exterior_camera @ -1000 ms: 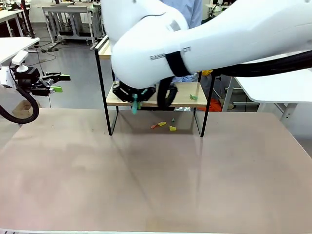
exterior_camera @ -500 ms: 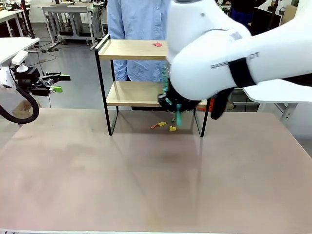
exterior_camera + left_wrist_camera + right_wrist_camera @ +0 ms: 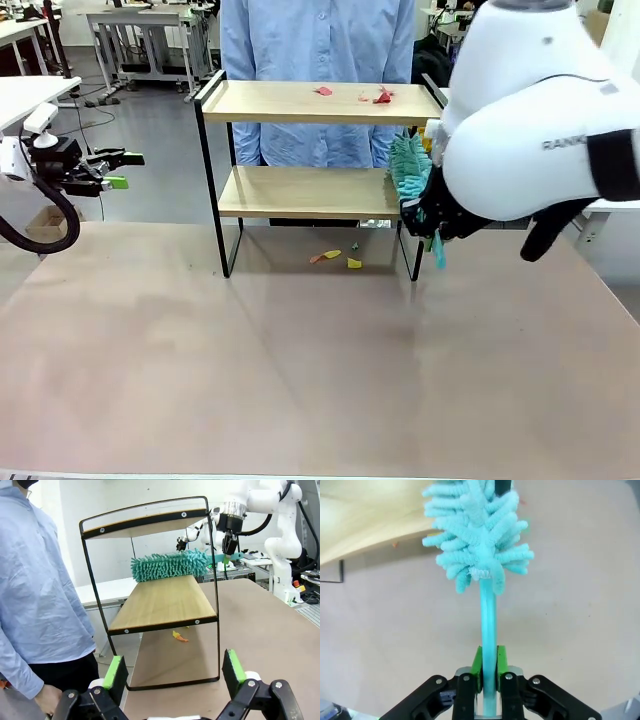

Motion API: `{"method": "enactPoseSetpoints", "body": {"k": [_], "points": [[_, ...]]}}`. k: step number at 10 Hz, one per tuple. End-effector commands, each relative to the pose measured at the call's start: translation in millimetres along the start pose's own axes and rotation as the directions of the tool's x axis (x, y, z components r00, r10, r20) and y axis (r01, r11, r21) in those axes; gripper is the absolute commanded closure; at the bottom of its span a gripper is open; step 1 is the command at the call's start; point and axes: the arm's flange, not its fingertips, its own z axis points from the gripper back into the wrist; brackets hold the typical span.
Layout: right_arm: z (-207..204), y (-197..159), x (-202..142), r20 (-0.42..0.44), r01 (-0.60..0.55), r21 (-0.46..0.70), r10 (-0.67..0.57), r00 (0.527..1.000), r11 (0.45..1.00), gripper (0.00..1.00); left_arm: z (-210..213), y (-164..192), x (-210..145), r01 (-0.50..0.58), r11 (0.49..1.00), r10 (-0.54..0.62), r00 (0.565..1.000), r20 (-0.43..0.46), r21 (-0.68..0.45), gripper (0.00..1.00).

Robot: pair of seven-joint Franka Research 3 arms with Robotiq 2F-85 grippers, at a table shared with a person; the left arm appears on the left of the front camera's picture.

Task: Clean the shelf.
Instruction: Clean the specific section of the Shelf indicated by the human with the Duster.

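The shelf [image 3: 300, 192] stands at the table's far side, its lower board bare. On its top board [image 3: 270, 102] lie red scraps [image 3: 380, 96]. My right gripper [image 3: 430, 222] is shut on the handle of a teal duster [image 3: 408, 165], whose fluffy head hangs at the shelf's right end, between the two boards. In the right wrist view the fingers [image 3: 479, 666] clamp the handle, and the duster head [image 3: 477, 535] points away. The left wrist view has the duster [image 3: 170, 565] just above the lower board [image 3: 165, 602]. My left gripper [image 3: 112, 170] [image 3: 174, 672] hangs open, off the table's left side.
Yellow and orange scraps [image 3: 332, 256] lie on the table [image 3: 300, 380] under the shelf. A person in a light blue shirt [image 3: 310, 40] stands right behind the shelf. White tables [image 3: 570, 180] stand to the right and far left.
My right arm has swept the duster from the left part of the lower board to its right end. A green scrap on that board no longer shows. The left arm has stayed still.
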Motion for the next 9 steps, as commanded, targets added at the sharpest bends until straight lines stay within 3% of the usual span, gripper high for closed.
{"method": "enactPoseSetpoints", "body": {"k": [1,5,7,9], "points": [[-14.1,8.5,1.8,-0.038,-0.008,-0.034,0.007,0.999,0.999,0.87,0.0,-1.7,2.3,0.007,1.0,-0.007,1.0,-0.007,-0.007,0.0],[-11.3,6.0,-5.0,-0.02,-0.015,-0.021,0.015,1.0,1.0,0.87,0.0,-1.7,2.3,0.007,1.0,-0.007,1.0,-0.007,-0.007,0.0],[27.0,-13.9,-5.9,0.152,0.009,0.034,-0.014,0.988,0.999,0.87,0.0,-1.7,2.3,0.007,1.0,-0.007,1.0,-0.007,-0.007,0.0],[51.4,-25.5,-10.0,0.247,-0.025,0.041,0.014,0.969,0.999,0.87,0.0,-1.7,2.3,0.007,1.0,-0.007,1.0,-0.007,-0.007,0.0]]}}
